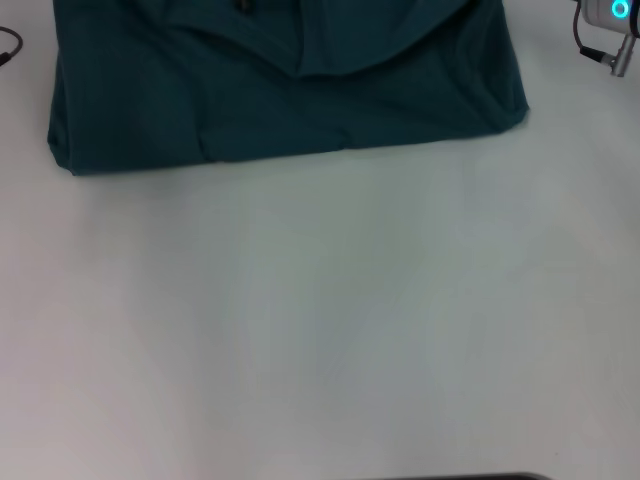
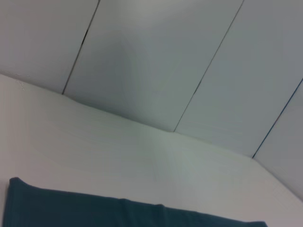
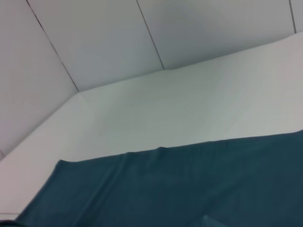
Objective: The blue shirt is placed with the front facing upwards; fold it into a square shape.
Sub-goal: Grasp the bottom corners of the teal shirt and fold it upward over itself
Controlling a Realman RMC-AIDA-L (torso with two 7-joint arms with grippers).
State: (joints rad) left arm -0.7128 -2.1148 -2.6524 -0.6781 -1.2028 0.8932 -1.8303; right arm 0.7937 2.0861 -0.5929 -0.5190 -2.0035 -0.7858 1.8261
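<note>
The blue shirt [image 1: 290, 95] lies on the white table [image 1: 320, 330], at the far side, and its far part runs out of the head view. It looks folded already, at least partly. The near edge is a fairly straight line, and the left and right sides look tucked in. There is a curved fold across the top layer, and a small dark bit, maybe the neck label, shows at the far edge. No letters can be seen on the cloth, so the front may be turned inside.

The near half of the table is bare of cloth. At the far right, part of the right arm [image 1: 612, 30] shows, with a blue ring light on it. Its gripper is out of the picture. The left gripper is not seen either. Both wrist cameras look out over the shirt [image 2: 94, 210] toward grey wall panels [image 2: 156, 61], and both grippers seem to be closed on the cloth [image 3: 180, 184]. No fingers show in any view, but they are nearly closed.

What could go wrong from here? The top layer is loose and bumpy. If a gripper grabs only one layer, the fold could pull open. If it drags the pile, the straight near edge could go crooked. The left side also sticks out a bit farther than the right, so the shape may end up more long than square.
</note>
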